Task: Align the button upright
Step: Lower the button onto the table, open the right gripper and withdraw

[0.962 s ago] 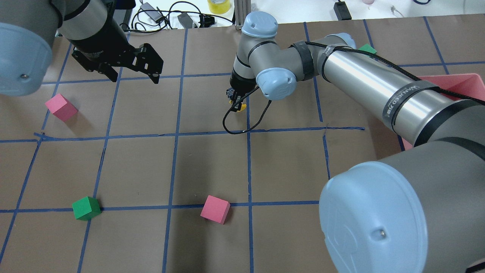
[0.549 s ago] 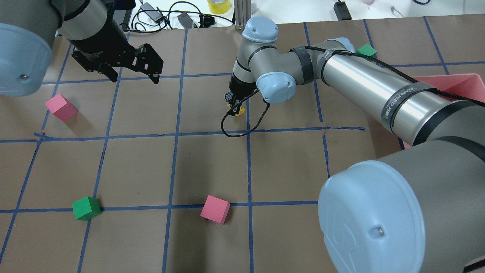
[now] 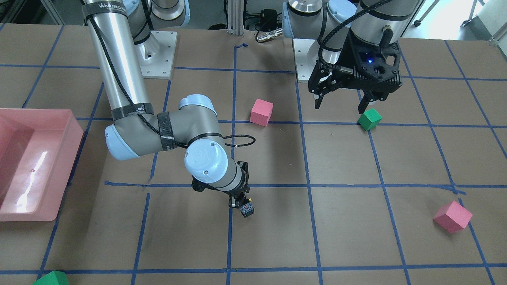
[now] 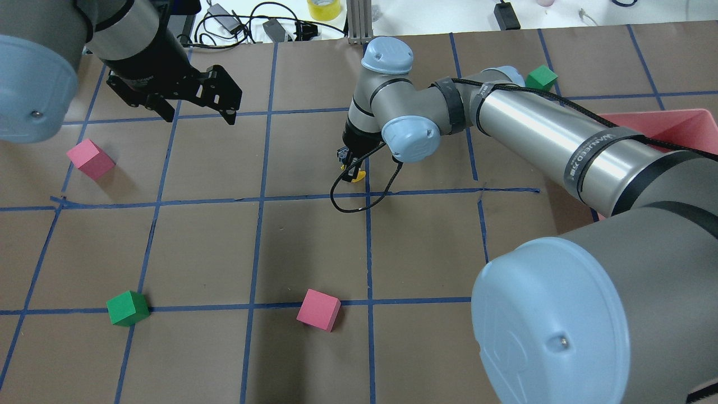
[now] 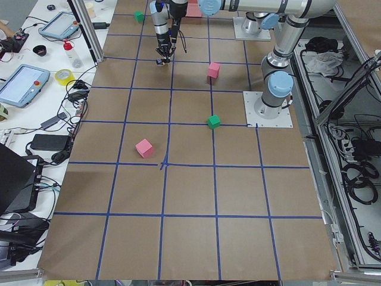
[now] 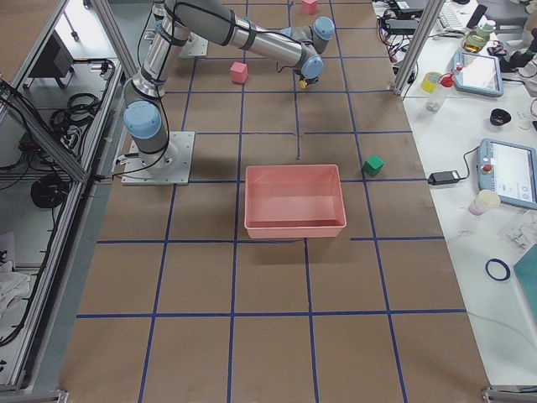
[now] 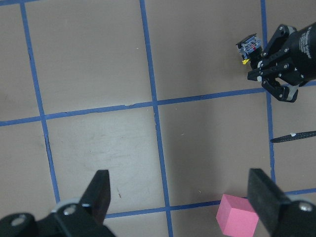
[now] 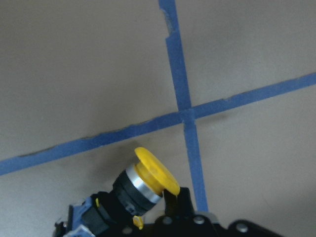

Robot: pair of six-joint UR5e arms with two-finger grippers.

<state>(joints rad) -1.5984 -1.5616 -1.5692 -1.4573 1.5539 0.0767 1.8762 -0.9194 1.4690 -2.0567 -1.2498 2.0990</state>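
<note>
Step in hand, by judgement: re-orienting, mid-grasp.

Right tool [image 3: 241,202]: pinching the button [image 8: 143,182] by its black body, low over the brown bench [image 4: 314,241]. Held tilted, not upright, with the yellow cap slanting out of the tool's robot-ward side and the whitish terminal end out of the opposite side. Cannot tell from any view whether touching the bench or just clear of it. Ahead of the cap in the wrist view, a crossing of blue tape lines [image 8: 185,116].

Left tool [image 7: 180,197]: spread wide, gripping nothing, raised above the bench and well apart from the right tool. Below it, toward its right-tool side, a pink cube [image 7: 237,222] lying untouched. No apparent part in this step.

Next, by judgement:
- Spread the right tool soon, with the button still tilted.
- Then lift straight up.

Risk, by judgement: narrow base under a taller body and wide cap, so likely to topple if let go with any lean, or if brushed on withdrawal.
</note>
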